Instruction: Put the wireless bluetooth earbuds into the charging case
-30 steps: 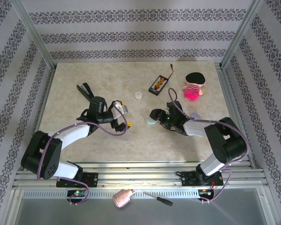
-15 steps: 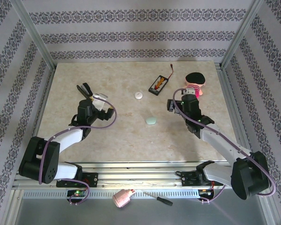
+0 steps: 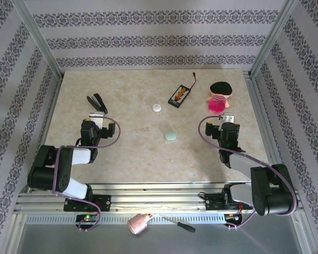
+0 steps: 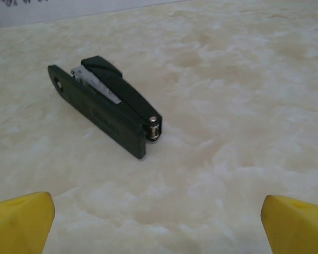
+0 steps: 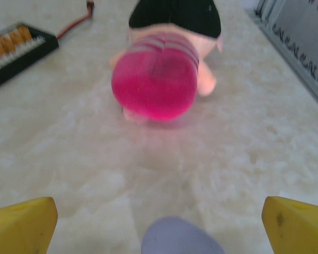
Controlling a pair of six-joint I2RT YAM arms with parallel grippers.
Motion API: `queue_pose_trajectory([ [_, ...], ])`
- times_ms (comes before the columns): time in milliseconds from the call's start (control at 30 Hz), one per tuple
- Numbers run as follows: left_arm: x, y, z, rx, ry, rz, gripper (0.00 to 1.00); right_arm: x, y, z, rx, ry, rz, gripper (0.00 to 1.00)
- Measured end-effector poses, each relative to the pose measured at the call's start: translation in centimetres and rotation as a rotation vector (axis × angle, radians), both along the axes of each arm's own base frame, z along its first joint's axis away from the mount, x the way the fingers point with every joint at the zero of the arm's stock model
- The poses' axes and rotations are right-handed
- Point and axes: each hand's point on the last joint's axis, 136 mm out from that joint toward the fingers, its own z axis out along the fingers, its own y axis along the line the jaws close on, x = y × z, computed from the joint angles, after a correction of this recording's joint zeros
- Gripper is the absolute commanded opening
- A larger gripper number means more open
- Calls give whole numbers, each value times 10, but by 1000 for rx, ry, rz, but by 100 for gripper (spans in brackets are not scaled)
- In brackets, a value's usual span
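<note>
Marbled beige desk (image 3: 143, 159), patterned walls around: both claws stand released, grasping nothing. Left gripper (image 4: 159, 225) faces a black stapler (image 4: 103, 103) near the desk's left edge. Right gripper (image 5: 158, 211) straddles the charging case's lavender piece (image 5: 181, 239) without touching it, a pink plush doll (image 5: 161, 74) beyond. The mint-green piece (image 3: 171, 136) lies mid-desk, unmoved, while both arms have drawn back from the centre since a second ago.

The pale marbled bench (image 3: 138, 159) carries a black stapler (image 3: 97, 102) far left, a white disc (image 3: 157, 107) and a wired black battery holder (image 3: 179, 96) toward the back, a pink doll (image 3: 219, 97) right, a mint-green case piece (image 3: 171, 136) at centre, and a lavender case piece (image 5: 183, 238) near the doll.
</note>
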Motion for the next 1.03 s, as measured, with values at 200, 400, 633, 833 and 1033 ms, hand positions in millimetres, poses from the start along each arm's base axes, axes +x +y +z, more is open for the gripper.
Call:
queue_pose_trajectory([
  [200, 4, 6, -17, -31, 26, 24, 99, 21, -11, -2, 42, -43, 21, 98],
  [400, 13, 8, -4, -49, -18, 38, 99, 34, -6, -19, 73, -38, 71, 98],
  [633, 13, 9, -4, -50, -19, 41, 99, 39, -2, -6, 78, -94, 93, 99],
  [833, 13, 9, -4, -50, -19, 41, 99, 40, -2, -4, 78, -101, 95, 98],
  [1033, 13, 9, -4, -50, -19, 40, 99, 40, -2, -5, 78, -101, 96, 98],
])
